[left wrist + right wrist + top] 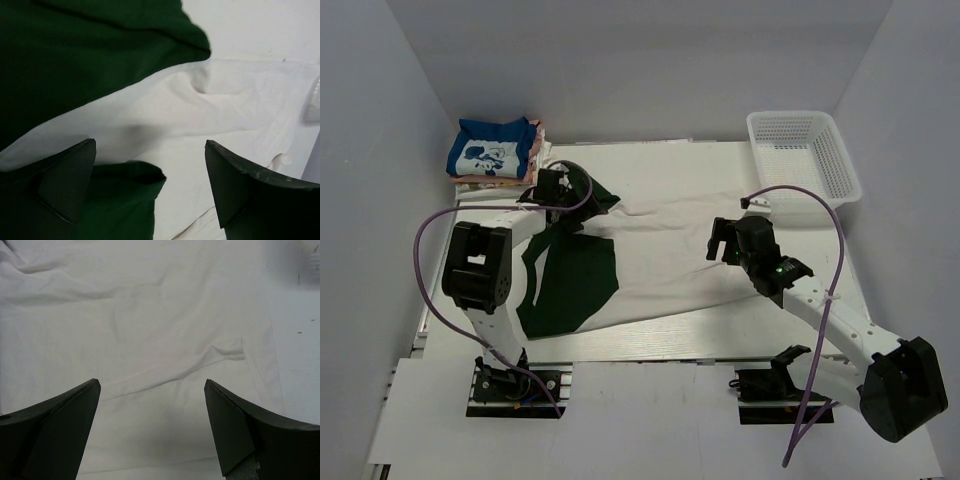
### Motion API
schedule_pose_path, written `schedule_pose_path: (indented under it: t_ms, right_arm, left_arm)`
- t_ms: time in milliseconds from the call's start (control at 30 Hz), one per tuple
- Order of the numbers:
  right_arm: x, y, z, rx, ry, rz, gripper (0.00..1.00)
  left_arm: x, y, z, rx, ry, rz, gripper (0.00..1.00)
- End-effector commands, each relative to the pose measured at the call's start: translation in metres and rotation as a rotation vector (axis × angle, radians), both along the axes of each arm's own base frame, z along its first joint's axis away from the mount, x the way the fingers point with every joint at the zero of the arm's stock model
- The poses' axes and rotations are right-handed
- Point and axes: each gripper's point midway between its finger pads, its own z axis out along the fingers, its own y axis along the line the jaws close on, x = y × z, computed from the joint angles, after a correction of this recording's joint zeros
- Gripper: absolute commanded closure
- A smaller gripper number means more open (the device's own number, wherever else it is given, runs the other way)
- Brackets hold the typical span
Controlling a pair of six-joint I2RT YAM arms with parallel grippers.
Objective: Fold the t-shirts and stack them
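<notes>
A cream t-shirt [690, 250] lies spread, wrinkled, across the middle of the table. No drawing or lettering shows on it. A dark green t-shirt [575, 285] lies at its left end, with a second green part [592, 190] farther back and a cream strip between them. My left gripper [560, 200] is open and empty, low over that strip [165, 110], between green cloth above [75, 50] and a folded green edge [115, 205]. My right gripper [722, 243] is open and empty over the cream shirt's right part [150, 315]. A folded stack with the blue tee [490, 150] on pinkish ones sits back left.
A white mesh basket [803, 150] stands at the back right corner. Grey walls close in the table on the left, back and right. Bare white table [295, 340] shows right of the cream shirt's edge. Purple cables loop off both arms.
</notes>
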Motion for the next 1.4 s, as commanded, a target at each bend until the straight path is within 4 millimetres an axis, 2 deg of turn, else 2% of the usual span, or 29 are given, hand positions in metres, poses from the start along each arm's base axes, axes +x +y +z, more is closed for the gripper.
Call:
schedule_pose_path:
  t_ms: [0,33,67,100,133,167,200,233,267,300,367,400,467,500,533,567,600,700,767,800,867,1000,1033,1100,1133,1200,1233,1333,1367]
  right_arm:
    - [0.011,-0.012,0.016,-0.02,-0.044,-0.074,0.1]
    - [0.013,-0.012,0.02,-0.012,-0.054,-0.081,0.1]
    - [0.013,-0.013,0.019,-0.008,-0.043,-0.092,0.1]
    - [0.016,-0.014,0.011,-0.024,-0.017,-0.109,0.1]
    - [0.021,-0.012,0.018,-0.018,-0.025,-0.114,0.1]
    - [0.023,-0.012,0.012,-0.021,0.0,-0.125,0.1]
    - [0.024,-0.014,0.008,-0.027,0.018,-0.136,0.1]
    - [0.032,-0.011,0.016,-0.022,0.011,-0.138,0.1]
    - [0.035,-0.009,0.012,-0.026,0.025,-0.139,0.1]
    - [0.038,-0.007,0.016,-0.021,0.021,-0.138,0.1]
    - [0.045,-0.007,0.018,-0.024,0.023,-0.145,0.1]
    - [0.047,-0.007,0.019,-0.018,0.02,-0.148,0.1]
    - [0.05,-0.009,0.02,-0.023,0.017,-0.158,0.1]
    - [0.051,-0.009,0.021,-0.023,0.014,-0.158,0.1]
    - [0.052,-0.011,0.021,-0.026,0.012,-0.164,0.1]
    - [0.054,-0.014,0.022,-0.03,0.009,-0.172,0.1]
    - [0.055,-0.014,0.021,-0.036,0.011,-0.171,0.1]
    - [0.061,-0.016,0.018,-0.052,0.019,-0.181,0.1]
    - [0.065,-0.018,0.012,-0.066,0.038,-0.185,0.1]
    - [0.068,-0.016,0.018,-0.063,0.028,-0.184,0.1]
    - [0.068,-0.02,0.011,-0.083,0.054,-0.196,0.1]
    - [0.075,-0.022,0.004,-0.108,0.078,-0.215,0.1]
    - [0.076,-0.023,0.002,-0.112,0.084,-0.222,0.1]
    - [0.081,-0.023,0.0,-0.117,0.091,-0.226,0.1]
    - [0.083,-0.023,0.002,-0.116,0.087,-0.228,0.1]
    - [0.085,-0.027,0.0,-0.142,0.093,-0.248,0.1]
    - [0.091,-0.026,-0.002,-0.153,0.098,-0.258,0.1]
    - [0.103,-0.025,-0.004,-0.173,0.107,-0.278,0.1]
    - [0.107,-0.024,-0.008,-0.177,0.113,-0.284,0.1]
  left_arm:
    - [0.016,0.0,0.03,-0.027,-0.059,-0.005,0.0]
    - [0.02,0.001,0.038,-0.017,-0.084,-0.002,0.0]
    - [0.026,0.006,0.041,0.011,-0.105,0.012,0.0]
    - [0.032,0.009,0.054,0.028,-0.137,0.024,0.0]
    - [0.037,0.019,0.06,0.074,-0.151,0.061,0.0]
    - [0.041,0.024,0.064,0.102,-0.162,0.074,0.0]
    - [0.051,0.027,0.081,0.116,-0.196,0.098,0.0]
    - [0.055,0.038,0.077,0.174,-0.18,0.135,0.0]
    - [0.061,0.049,0.07,0.216,-0.164,0.161,0.0]
    - [0.074,0.053,0.083,0.244,-0.195,0.179,0.0]
    - [0.083,0.074,0.077,0.347,-0.166,0.213,0.0]
    - [0.099,0.076,0.076,0.375,-0.171,0.22,0.0]
    - [0.113,0.086,0.07,0.422,-0.17,0.226,0.0]
    - [0.13,0.09,0.085,0.432,-0.217,0.224,0.0]
    - [0.138,0.089,0.064,0.45,-0.183,0.206,0.0]
    - [0.146,0.093,0.058,0.453,-0.175,0.213,0.0]
    - [0.161,0.092,0.07,0.452,-0.211,0.214,0.0]
    - [0.189,0.107,0.052,0.481,-0.206,0.25,0.02]
    - [0.206,0.106,0.041,0.455,-0.225,0.242,0.05]
    - [0.214,0.106,0.041,0.426,-0.252,0.234,0.09]
    - [0.224,0.101,0.039,0.403,-0.284,0.223,0.12]
    - [0.235,0.089,0.036,0.348,-0.331,0.2,0.22]
    - [0.233,0.087,0.024,0.343,-0.314,0.187,0.28]
    - [0.233,0.087,0.021,0.335,-0.315,0.194,0.38]
    - [0.233,0.093,0.018,0.336,-0.315,0.204,0.51]
    - [0.233,0.093,0.014,0.337,-0.312,0.203,0.63]
    - [0.235,0.093,0.017,0.334,-0.323,0.205,0.77]
    - [0.236,0.093,0.019,0.332,-0.334,0.207,1.0]
    - [0.236,0.093,0.019,0.332,-0.334,0.207,1.0]
